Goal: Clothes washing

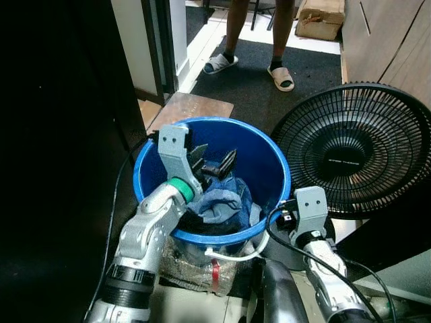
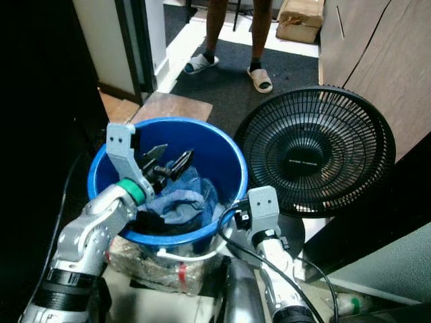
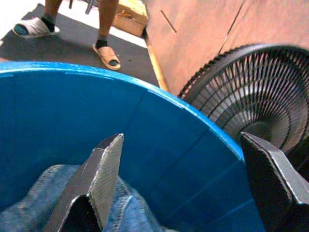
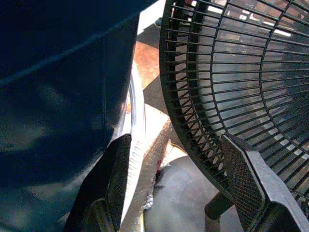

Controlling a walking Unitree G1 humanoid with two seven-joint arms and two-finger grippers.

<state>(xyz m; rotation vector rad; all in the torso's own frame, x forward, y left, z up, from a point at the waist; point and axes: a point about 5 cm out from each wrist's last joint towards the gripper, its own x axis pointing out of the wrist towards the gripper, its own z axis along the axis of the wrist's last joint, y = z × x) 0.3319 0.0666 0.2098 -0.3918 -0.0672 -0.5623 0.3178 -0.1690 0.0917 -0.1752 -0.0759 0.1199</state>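
Note:
A blue bucket (image 1: 266, 158) stands on the floor in front of me with blue denim clothes (image 1: 219, 198) heaped inside. My left gripper (image 1: 214, 160) reaches into the bucket just above the clothes, open, with nothing between its fingers; in the left wrist view the denim (image 3: 38, 193) lies right under one finger (image 3: 104, 169). My right gripper (image 4: 183, 193) hangs low outside the bucket, between its wall (image 4: 58, 96) and the fan, open and empty.
A black floor fan (image 1: 353, 151) stands close on the right of the bucket. A person in sandals (image 1: 279, 74) stands on a dark mat beyond. A dark appliance (image 1: 54, 134) fills the left. A wooden cabinet (image 1: 390, 40) is at the far right.

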